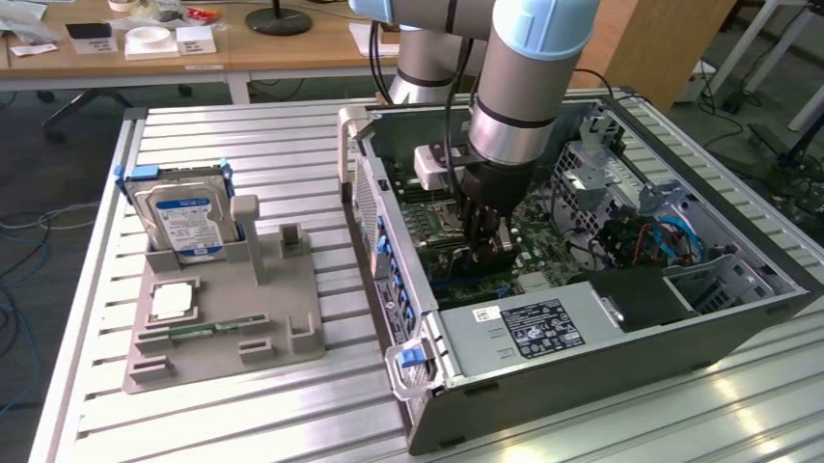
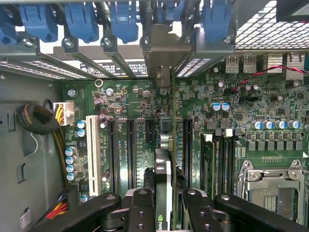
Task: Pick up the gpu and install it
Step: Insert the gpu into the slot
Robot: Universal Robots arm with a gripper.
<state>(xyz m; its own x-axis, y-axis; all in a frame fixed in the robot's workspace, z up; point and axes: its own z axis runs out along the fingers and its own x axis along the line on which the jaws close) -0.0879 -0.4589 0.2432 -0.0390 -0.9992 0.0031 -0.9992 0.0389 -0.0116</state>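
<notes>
Closest to our wrist camera, the gripper [image 2: 163, 212] is clamped on the gpu [image 2: 162, 193] — its two black fingers [image 2: 141, 212] press either face of the card, which stands on edge between them, pointing down at the motherboard [image 2: 203, 121]. Just beyond the card's end, its metal bracket [image 2: 164, 58] sits up among the blue slot latches [image 2: 124, 19] at the rear wall of the case. The long black expansion slots [image 2: 130, 145] run parallel to the card on both sides, and we cannot tell whether its edge connector is already seated in one.

In the exterior view, the gripper [image 1: 487, 241] reaches deep inside the open computer case [image 1: 618, 338], lying on the slatted table [image 1: 258, 424]. Farther towards that view's left, the grey parts holder [image 1: 226, 328] keeps the hard drive [image 1: 180, 222] upright, well apart from the work.

We judge the main risk to be misalignment: a card pressed down slightly tilted or offset could jam against the slot, or its bracket could catch on the rear frame and bend.
</notes>
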